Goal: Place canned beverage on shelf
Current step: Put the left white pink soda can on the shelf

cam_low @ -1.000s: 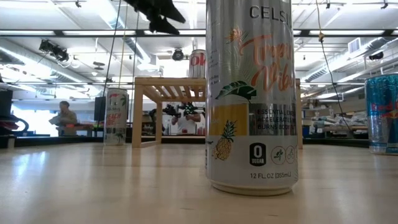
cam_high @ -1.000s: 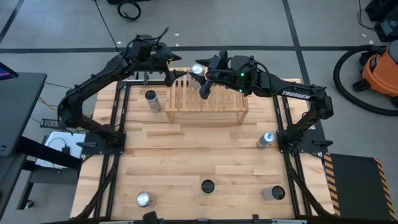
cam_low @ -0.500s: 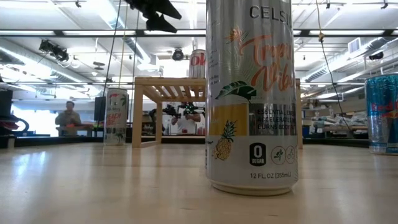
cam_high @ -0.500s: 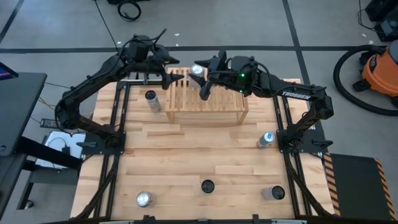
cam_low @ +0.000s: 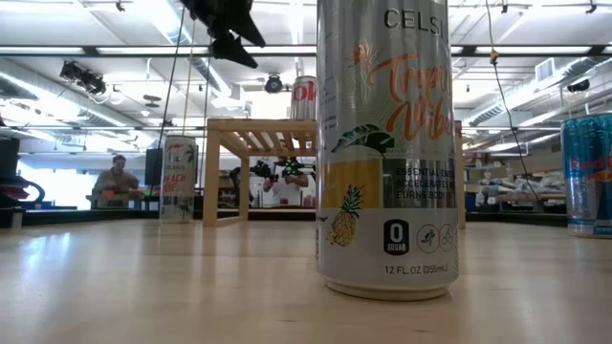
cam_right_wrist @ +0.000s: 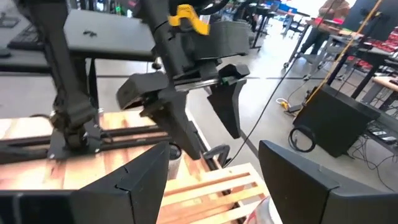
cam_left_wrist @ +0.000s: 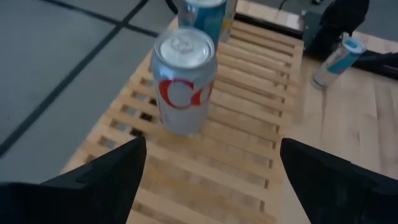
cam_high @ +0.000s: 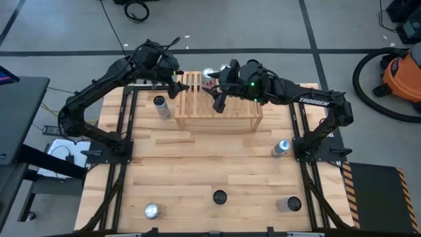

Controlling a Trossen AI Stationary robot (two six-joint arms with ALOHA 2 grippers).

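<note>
**Can on shelf; both grippers open and clear of it**

Left gripper (cam_high: 175, 84): hovers above the left end of the shelf (cam_high: 231, 115), jaws spread wide, nothing between them. Its wrist view looks down on the slats with the can (cam_left_wrist: 184, 81) upright ahead of the fingers (cam_left_wrist: 102, 174), not touching.

Shelf: stands at the far middle of the table (cam_high: 197, 164). The silver can with red lettering stands on the far part of the slat top, between the two grippers. A second, blue can (cam_left_wrist: 204, 15) shows beyond it in the left wrist view.

Right gripper (cam_high: 218, 97): above the shelf's middle, just right of the can, jaws part open and empty.

Judgement: placement looks done for this can; step in hand is release and retreat. Next move calls for lifting clear without knocking the can, then choosing another; loose cans (cam_high: 160, 105) stand left of the shelf and at right (cam_high: 281, 147).
</note>
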